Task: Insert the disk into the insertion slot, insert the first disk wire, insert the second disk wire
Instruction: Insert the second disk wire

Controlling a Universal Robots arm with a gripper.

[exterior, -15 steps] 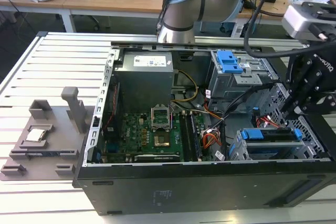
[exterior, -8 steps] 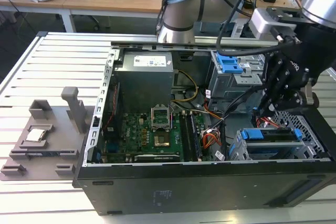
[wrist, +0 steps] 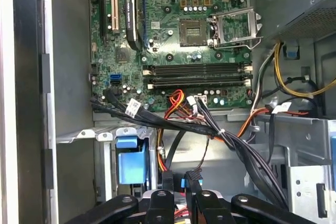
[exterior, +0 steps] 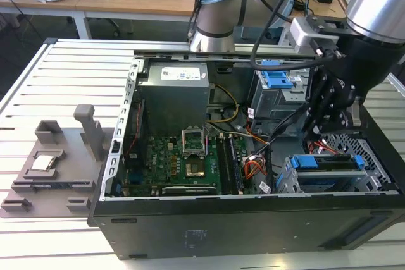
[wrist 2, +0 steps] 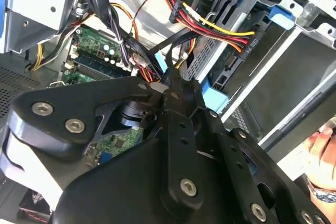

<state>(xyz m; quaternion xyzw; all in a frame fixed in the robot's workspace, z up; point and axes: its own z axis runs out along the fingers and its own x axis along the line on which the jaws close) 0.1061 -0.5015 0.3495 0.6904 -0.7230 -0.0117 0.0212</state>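
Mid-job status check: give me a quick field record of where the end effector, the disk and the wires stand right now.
end effector: low inside the open computer case, among the cables beside the drive cages
disk: lying in the insertion slot, blue carrier showing
wires: red, yellow and black bundle hanging close to the disk; cannot tell whether any is plugged in
taller cage: holds a blue bracket
bystander: a hand near the case's edge in the second wrist view
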